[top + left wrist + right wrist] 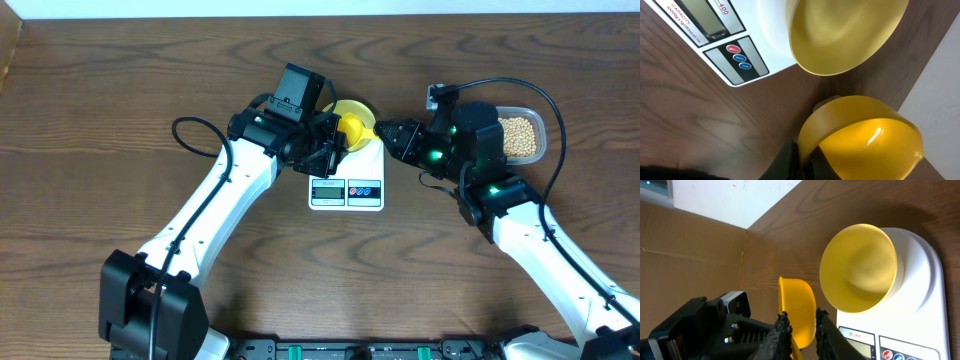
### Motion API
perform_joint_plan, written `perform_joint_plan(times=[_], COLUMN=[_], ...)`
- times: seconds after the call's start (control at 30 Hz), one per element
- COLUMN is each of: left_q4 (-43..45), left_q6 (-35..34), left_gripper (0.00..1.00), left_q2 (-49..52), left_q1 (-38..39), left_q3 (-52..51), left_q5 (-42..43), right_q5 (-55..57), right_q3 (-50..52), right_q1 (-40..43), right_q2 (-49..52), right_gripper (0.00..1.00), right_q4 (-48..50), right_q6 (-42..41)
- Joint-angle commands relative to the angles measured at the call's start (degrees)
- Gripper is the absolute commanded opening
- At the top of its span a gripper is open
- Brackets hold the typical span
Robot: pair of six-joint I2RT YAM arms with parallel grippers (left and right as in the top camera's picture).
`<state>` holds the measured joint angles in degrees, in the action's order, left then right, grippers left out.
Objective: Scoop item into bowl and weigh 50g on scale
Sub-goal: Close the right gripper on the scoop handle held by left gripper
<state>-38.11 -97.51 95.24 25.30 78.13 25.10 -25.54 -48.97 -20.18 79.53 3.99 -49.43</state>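
Gripping the yellow scoop (865, 140), the left gripper (338, 138) holds it above the bowl (860, 267) on the scale (920, 310). The right gripper (802, 330) hovers with jaws slightly apart, and the beans (518, 135) sit in the tub (541, 124).

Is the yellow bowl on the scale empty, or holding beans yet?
Empty: the bowl sits on the scale, and its inside shows bare yellow in both wrist views.

Bowl (845, 35) on scale (715, 45); gripper (803, 156) holds yellow scoop (865, 140).
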Motion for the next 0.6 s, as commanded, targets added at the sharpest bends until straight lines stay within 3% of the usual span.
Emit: perform_joint_plan(times=[0.0, 0.23, 0.33, 0.57], left_q4=[0.0, 0.0, 0.0, 0.0], left_q6=[-0.3, -0.3, -0.3, -0.1], left_gripper=[0.08, 0.07, 0.08, 0.08], left_q2=[-0.6, -0.6, -0.6, -0.6], left_q1=[0.0, 0.0, 0.0, 0.0], left_q3=[0.2, 0.2, 0.2, 0.2], left_q5=[-1.1, -1.1, -1.1, -1.1], right_q5=[0.3, 0.4, 0.4, 0.4], right_q3=[-0.9, -0.9, -0.9, -0.9], right_q1=[-0.9, -0.9, -0.9, -0.9], right_q2=[0.1, 0.1, 0.1, 0.1], right_gripper=[0.14, 0.14, 0.01, 0.01], right_q4=[-0.1, -0.1, -0.1, -0.1], right_q6=[0.2, 0.2, 0.2, 0.2])
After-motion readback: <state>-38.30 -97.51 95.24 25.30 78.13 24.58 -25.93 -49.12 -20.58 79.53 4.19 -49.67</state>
